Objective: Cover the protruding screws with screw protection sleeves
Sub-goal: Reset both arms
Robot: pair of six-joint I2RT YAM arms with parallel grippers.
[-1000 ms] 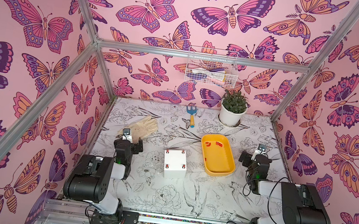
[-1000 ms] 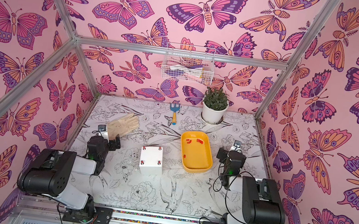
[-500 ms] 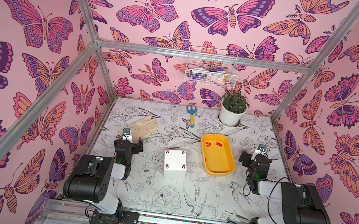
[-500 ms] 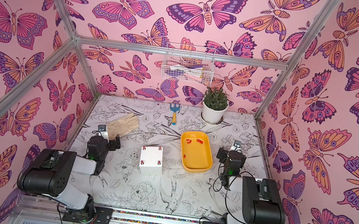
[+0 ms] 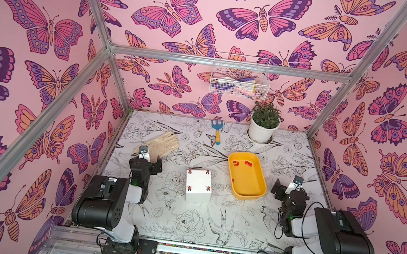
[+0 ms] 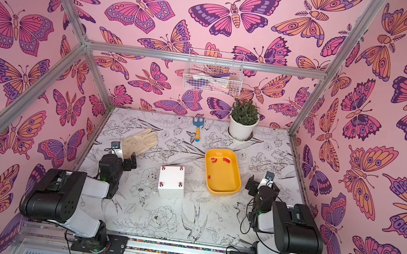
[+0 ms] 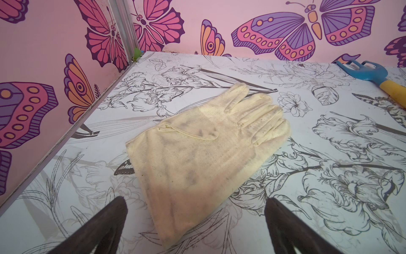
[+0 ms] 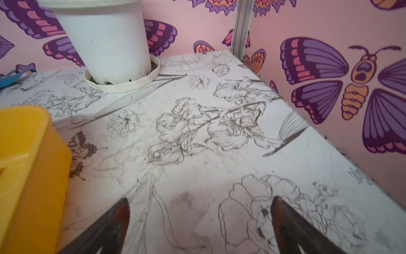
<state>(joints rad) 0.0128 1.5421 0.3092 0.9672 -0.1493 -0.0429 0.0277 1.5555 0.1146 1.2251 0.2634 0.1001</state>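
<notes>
The protruding screws (image 5: 189, 187) on the white box (image 5: 197, 195) look capped (too tiny to be sure). Left gripper (image 7: 195, 199) and right gripper (image 8: 200, 198) flank it, spread and empty. A careless sweep of mine could dislodge a sleeve (image 5: 208, 188).

Nothing visible but my right arm has moved or changed since the earlier pictures.

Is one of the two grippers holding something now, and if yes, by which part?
Nothing is held. The left gripper and the right gripper are both open and empty; loose red sleeves lie in the yellow tray.
</notes>
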